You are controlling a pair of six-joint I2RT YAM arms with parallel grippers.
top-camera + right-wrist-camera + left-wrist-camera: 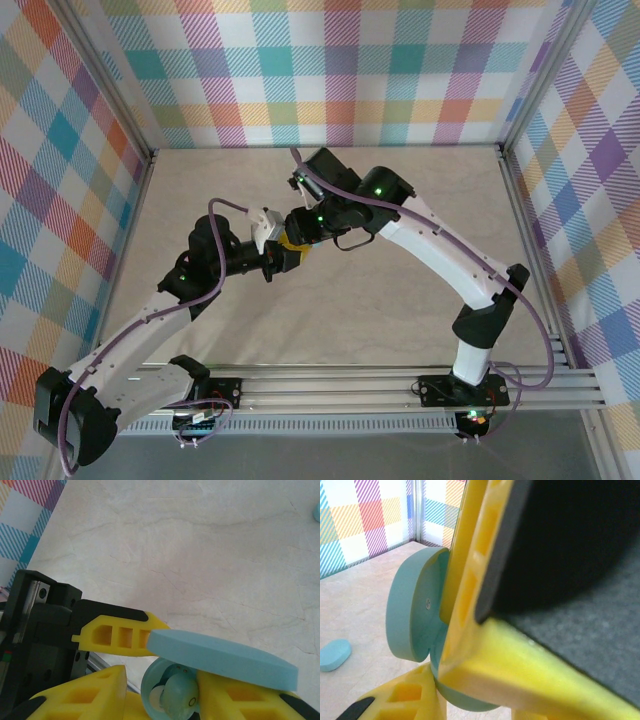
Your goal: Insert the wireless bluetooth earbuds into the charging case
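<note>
The charging case (412, 615) is held above the tabletop (200, 555), pinched by the left end effector (288, 250), and its lid (220, 657) is swung open. One earbud (177, 697) is seated in the case's base, under the raised lid. The right end effector (162, 687) is positioned at the base with its yellow fingers (80, 697) spread, one on each side of the earbud and not clamped on it. A separate teal oval piece (334, 655) is seen lying on the tabletop.

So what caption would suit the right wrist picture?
Teal earbud resting in the open charging case, between the parted yellow fingers of the right end effector, above the table.
</note>
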